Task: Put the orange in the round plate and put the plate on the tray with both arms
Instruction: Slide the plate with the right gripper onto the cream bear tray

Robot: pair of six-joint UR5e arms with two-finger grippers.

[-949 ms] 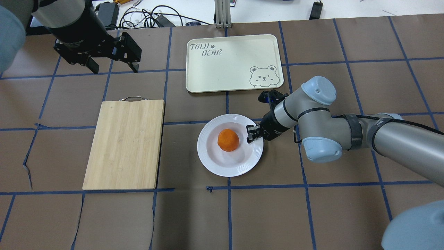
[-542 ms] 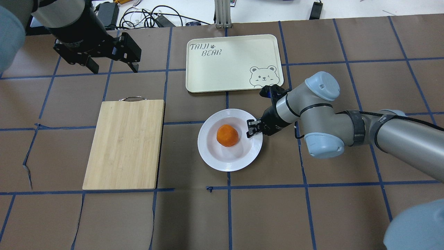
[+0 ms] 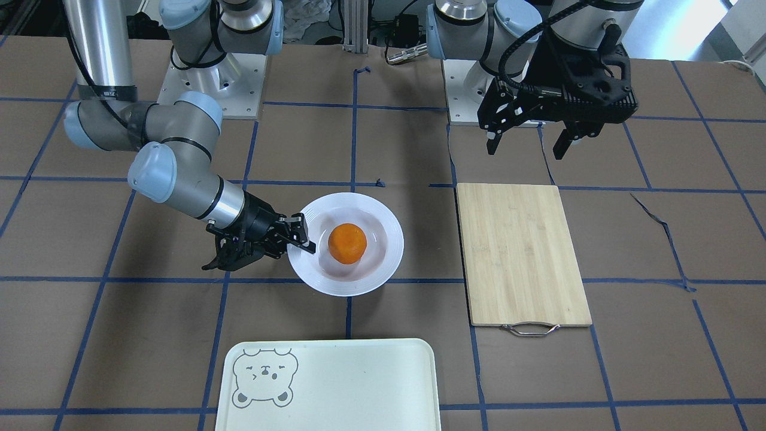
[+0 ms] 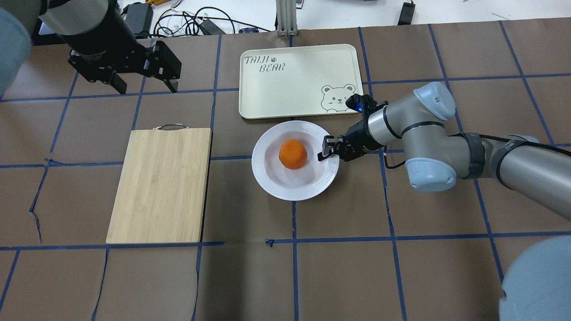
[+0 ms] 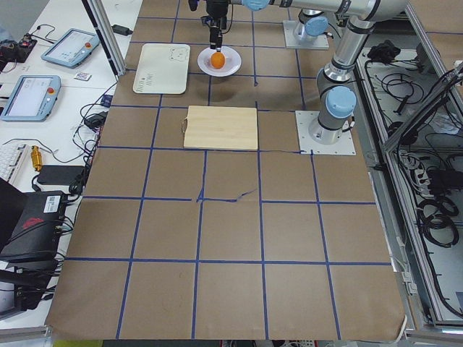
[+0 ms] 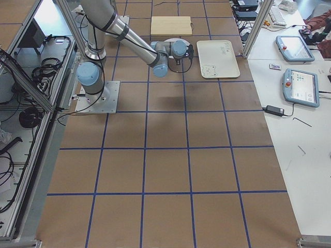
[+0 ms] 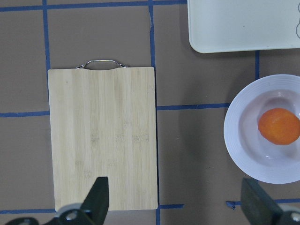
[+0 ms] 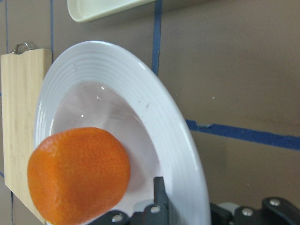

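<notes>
The orange (image 4: 293, 154) (image 3: 347, 243) sits in the middle of the white round plate (image 4: 273, 180) (image 3: 386, 230). My right gripper (image 4: 324, 150) (image 3: 299, 237) is shut on the plate's right rim, reaching in from the right. The plate's far edge is just short of the cream tray (image 4: 285, 84) (image 3: 347, 389), near its bear-face corner. In the right wrist view the orange (image 8: 78, 174) fills the lower left, and one finger (image 8: 159, 199) lies over the plate's rim (image 8: 164, 122). My left gripper (image 4: 147, 88) (image 3: 526, 149) hangs open and empty at the back left, above the table.
A bamboo cutting board (image 4: 160, 185) (image 3: 523, 251) with a metal handle lies left of the plate, under the left gripper's view (image 7: 103, 136). Cables and devices lie beyond the table's far edge. Blue tape lines cross the brown table cover.
My right gripper has carried the plate with the orange away from me, toward the tray's near edge. The left arm has stayed put.
</notes>
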